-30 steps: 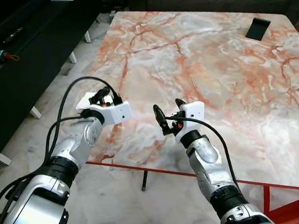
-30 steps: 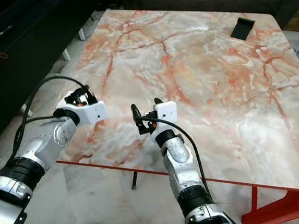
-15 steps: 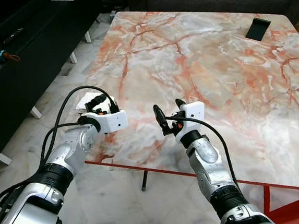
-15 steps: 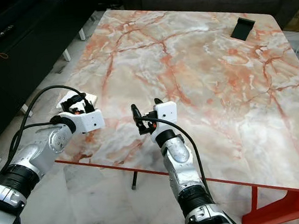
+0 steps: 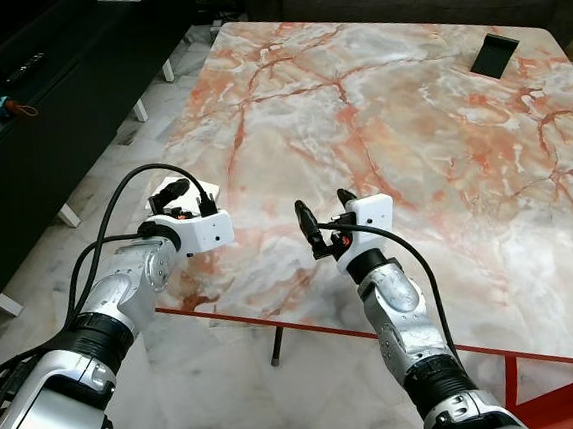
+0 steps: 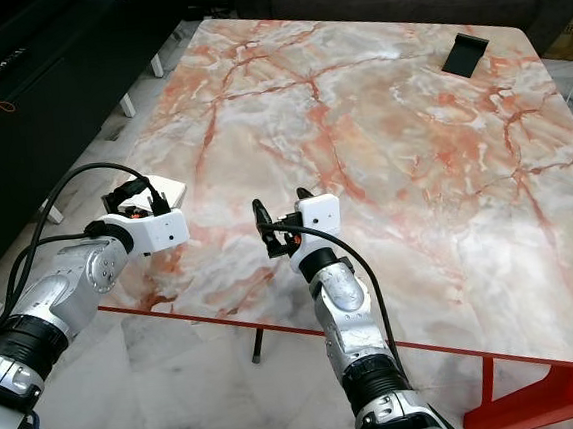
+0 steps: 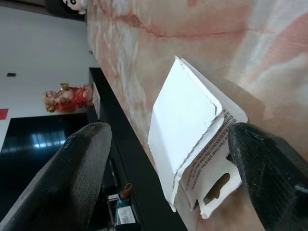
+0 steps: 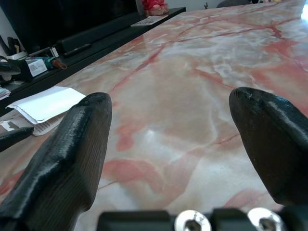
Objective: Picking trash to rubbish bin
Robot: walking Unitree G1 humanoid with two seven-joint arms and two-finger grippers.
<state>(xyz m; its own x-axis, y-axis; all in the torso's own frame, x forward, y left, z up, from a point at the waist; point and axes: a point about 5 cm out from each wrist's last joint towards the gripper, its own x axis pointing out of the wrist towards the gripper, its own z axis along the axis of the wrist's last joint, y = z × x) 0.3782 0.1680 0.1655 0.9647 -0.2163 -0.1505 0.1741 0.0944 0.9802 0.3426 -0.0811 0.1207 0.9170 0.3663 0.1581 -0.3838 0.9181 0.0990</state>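
While black stand (image 5: 494,56) sits far, pincers (image 5: 180,196) flank packaging (image 7: 192,144).

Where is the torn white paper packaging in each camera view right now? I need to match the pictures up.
Left eye view: torn white paper packaging at the marble table's left edge, just past the left gripper.
Right eye view: same edge.
Left wrist view: centre, between the open black fingers.
Right wrist view: far side, beyond one finger.
Shared landmark: the pink-veined marble table.
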